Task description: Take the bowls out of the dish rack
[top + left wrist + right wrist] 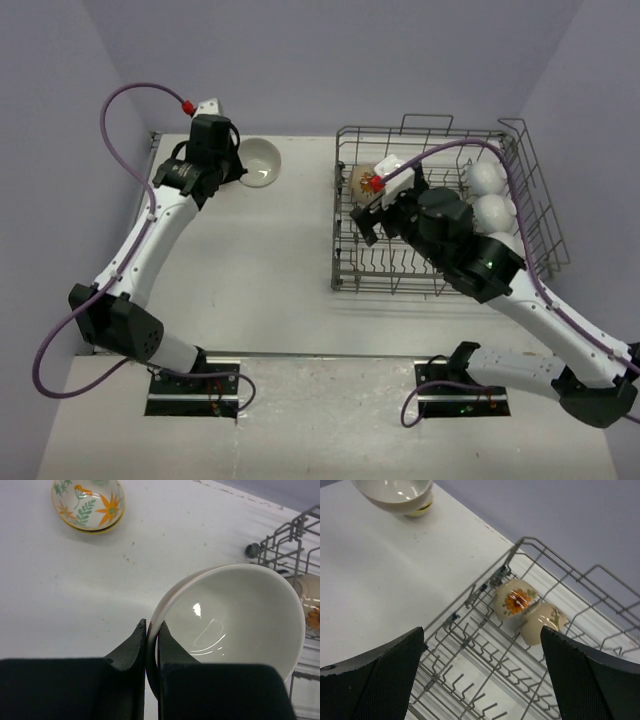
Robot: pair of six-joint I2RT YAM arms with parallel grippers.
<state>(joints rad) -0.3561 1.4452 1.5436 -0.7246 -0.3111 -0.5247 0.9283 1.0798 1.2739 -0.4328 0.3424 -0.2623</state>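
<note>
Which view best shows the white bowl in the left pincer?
Left wrist: the white bowl fills the lower right of the frame, left pincer clamped on its rim. Top external shows it small beside the arm; right wrist crops it at the top.

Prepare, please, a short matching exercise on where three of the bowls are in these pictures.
1. plain white round ceramic bowl
2. round ceramic bowl with orange flowers and green leaves inside
3. cream round bowl with orange flower mark

A. inside the grey wire dish rack
B. standing free on the white table
C. rim pinched by the left gripper

Pairs: 1-C, 2-B, 3-A
</note>
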